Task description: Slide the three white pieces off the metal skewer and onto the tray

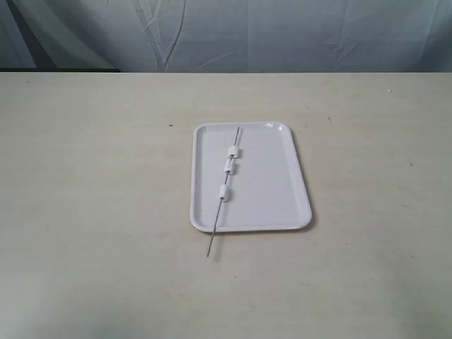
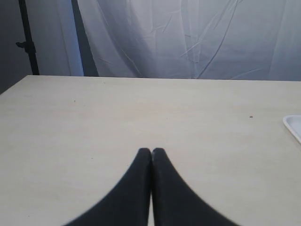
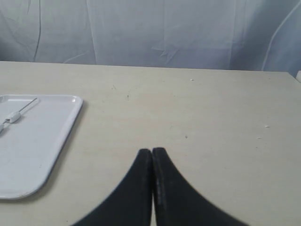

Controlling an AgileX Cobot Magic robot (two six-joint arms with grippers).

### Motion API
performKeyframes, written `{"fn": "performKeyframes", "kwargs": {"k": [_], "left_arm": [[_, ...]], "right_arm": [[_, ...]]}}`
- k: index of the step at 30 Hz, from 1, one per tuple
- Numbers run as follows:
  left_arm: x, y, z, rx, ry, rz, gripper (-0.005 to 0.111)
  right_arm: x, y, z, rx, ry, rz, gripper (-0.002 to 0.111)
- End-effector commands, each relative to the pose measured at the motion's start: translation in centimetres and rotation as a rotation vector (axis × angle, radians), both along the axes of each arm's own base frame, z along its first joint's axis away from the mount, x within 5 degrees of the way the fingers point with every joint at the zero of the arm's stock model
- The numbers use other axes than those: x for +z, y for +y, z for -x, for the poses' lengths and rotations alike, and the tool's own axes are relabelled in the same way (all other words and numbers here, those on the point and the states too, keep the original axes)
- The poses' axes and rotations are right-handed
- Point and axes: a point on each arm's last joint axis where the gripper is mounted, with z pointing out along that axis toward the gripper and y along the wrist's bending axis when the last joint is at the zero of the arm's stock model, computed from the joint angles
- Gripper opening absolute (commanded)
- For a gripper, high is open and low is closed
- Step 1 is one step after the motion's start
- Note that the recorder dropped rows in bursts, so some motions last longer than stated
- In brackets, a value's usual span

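Observation:
The white tray point(image 1: 272, 191) lies flat at the table's middle in the exterior view. The metal skewer point(image 1: 215, 233) rests lengthwise across its left half, its near end sticking out over the front rim onto the table. Three white pieces point(image 1: 230, 166) are threaded on it, two close together towards the far end and one lower down. Neither arm shows in the exterior view. My left gripper point(image 2: 151, 150) is shut and empty over bare table, with only a tray corner point(image 2: 294, 125) in its view. My right gripper point(image 3: 151, 150) is shut and empty, the tray point(image 3: 42, 141) and skewer end point(image 3: 28, 106) off to one side.
The beige table point(image 1: 92, 212) stretches wide on both sides of the tray. A pale wrinkled curtain point(image 1: 282, 35) hangs behind the table's far edge. A dark stand point(image 2: 26, 42) is visible beyond the table in the left wrist view.

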Motion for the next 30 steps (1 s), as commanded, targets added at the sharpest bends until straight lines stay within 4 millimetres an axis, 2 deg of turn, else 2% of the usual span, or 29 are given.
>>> {"fn": "performKeyframes", "kwargs": {"k": [1,7,10,13,18,30], "left_arm": [[1.7,-0.1,-0.1,-0.007,-0.193,-0.008,0.0],[5.5,-0.2,0.9,-0.023,-0.631,-0.022,0.0],[6.4,-0.3,1.4,-0.027,-0.746,-0.026,0.0],[6.8,-0.3,1.7,-0.029,-0.799,-0.028,0.0],[6.9,-0.3,1.8,-0.03,-0.812,-0.028,0.0],[7.3,-0.4,2.1,-0.04,-0.864,-0.034,0.0]], "right_arm": [[1.5,-0.1,-0.2,-0.007,-0.177,0.004,-0.001],[6.4,-0.1,1.0,-0.011,-0.735,-0.03,-0.001],[7.9,-0.2,2.0,-0.012,-0.938,-0.043,-0.001],[8.8,-0.2,2.8,-0.013,-1.063,-0.051,-0.001],[9.3,-0.3,3.5,-0.014,-1.16,-0.057,-0.001],[9.4,-0.3,3.6,-0.018,-1.174,-0.07,-0.001]]}}
